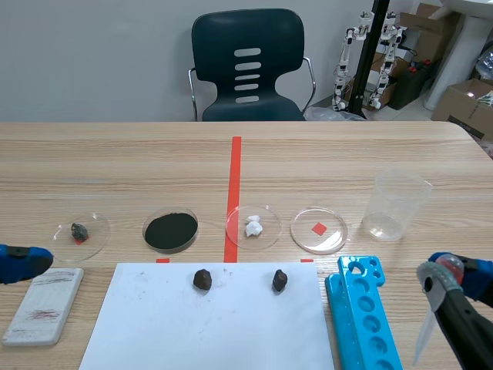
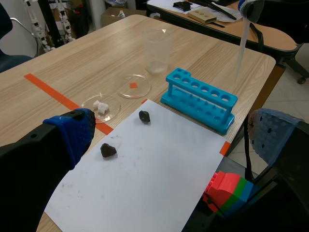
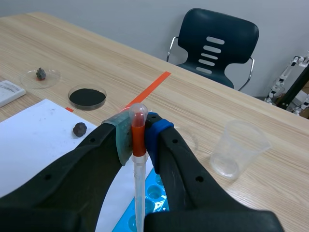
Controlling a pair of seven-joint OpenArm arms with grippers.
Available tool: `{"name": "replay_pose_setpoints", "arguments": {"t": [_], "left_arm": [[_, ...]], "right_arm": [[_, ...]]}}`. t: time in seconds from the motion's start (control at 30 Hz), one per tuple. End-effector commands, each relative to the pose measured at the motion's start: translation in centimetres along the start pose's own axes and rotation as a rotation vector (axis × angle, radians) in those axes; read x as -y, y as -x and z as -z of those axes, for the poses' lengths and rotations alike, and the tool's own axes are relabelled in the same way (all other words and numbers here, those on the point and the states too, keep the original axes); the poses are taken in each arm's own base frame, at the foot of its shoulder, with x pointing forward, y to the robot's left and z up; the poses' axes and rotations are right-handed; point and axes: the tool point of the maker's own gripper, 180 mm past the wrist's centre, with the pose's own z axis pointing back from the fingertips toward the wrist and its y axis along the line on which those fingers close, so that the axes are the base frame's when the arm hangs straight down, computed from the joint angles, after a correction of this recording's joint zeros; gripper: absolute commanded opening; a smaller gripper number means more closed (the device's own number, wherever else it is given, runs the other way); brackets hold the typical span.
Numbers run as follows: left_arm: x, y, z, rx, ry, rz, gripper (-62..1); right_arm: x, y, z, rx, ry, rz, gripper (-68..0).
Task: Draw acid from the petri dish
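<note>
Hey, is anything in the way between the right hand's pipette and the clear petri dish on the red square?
Likely yes: the blue tube rack stands between the right hand, shut on the pipette, and the clear petri dish, its far end near the dish. Nothing else lies between them.

A pale wood-grain bench point(image 1: 115, 154) carries a white sheet of paper point(image 1: 208, 331) at its near edge. Just beyond the paper's far edge stand four round dishes in a row: one with a grey stone point(image 1: 96, 239) past the paper's left corner, one with black powder point(image 1: 171, 250), one with a white lump point(image 1: 269, 231), and a clear dish point(image 1: 308, 235). A clear plastic cup point(image 1: 395, 205) stands beyond the paper's far right corner. A blue tube rack point(image 1: 363, 316) lies just beside the paper's right edge, a white slab point(image 1: 45, 304) near its left edge.
</note>
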Motion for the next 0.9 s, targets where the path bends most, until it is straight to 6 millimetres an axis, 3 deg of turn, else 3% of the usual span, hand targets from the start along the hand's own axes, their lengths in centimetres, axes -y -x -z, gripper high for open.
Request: {"name": "replay_pose_setpoints", "arguments": {"t": [0.0, 0.67, 0.87], "left_arm": [[0.2, -0.5, 0.0, 0.027, -0.005, -0.017, 1.4], [0.2, -0.5, 0.0, 0.027, -0.005, -0.017, 1.4], [0.2, -0.5, 0.0, 0.027, -0.005, -0.017, 1.4]], "right_arm": [[0.4, -0.9, 0.3, 0.038, 0.004, -0.017, -62.7], [0.5, -0.9, 0.4, 0.042, 0.003, -0.02, -62.7], [1.3, -1.7, 1.4, 0.095, 0.017, -0.043, -62.7]]}}
